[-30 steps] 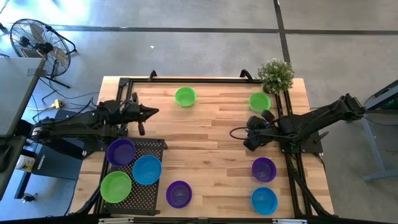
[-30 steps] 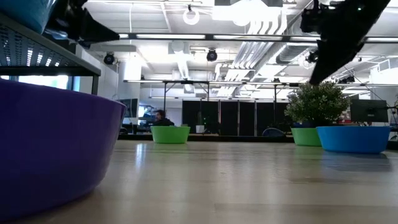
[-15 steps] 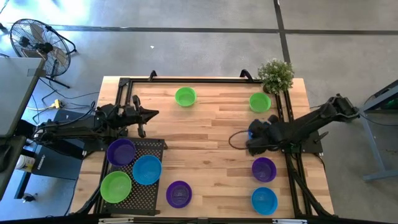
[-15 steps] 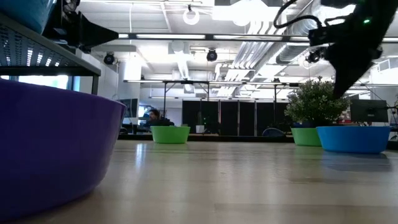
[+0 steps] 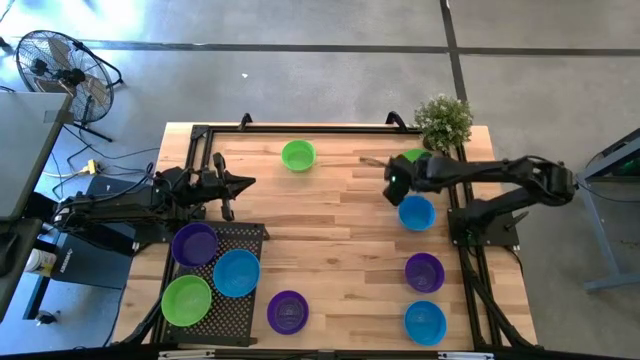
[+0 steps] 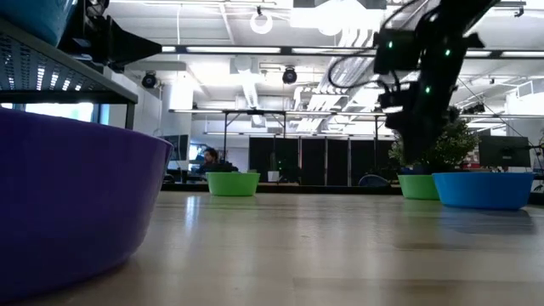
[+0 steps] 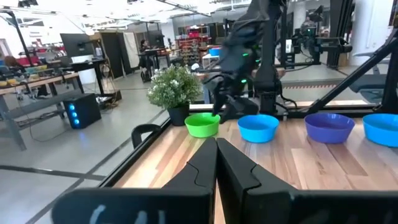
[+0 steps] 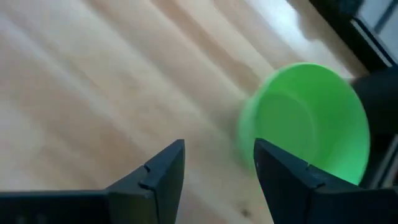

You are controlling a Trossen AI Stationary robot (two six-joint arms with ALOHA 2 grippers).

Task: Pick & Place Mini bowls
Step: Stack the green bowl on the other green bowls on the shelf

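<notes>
- Mini bowls counted on the high view: three green, three blue, three purple; three of them sit on the black mesh rack.
- Right gripper, fingers apart and empty, has moved toward the green bowl beside the potted plant, uncovering a blue bowl.
- Left gripper, fingers together, is unchanged near the table's left edge.

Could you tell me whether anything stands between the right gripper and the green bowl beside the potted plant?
Nothing visible does. The right gripper is open, and its wrist view shows only bare wood between its fingers and the green bowl. From above, the arm partly covers that bowl, with the potted plant just beyond it.
</notes>
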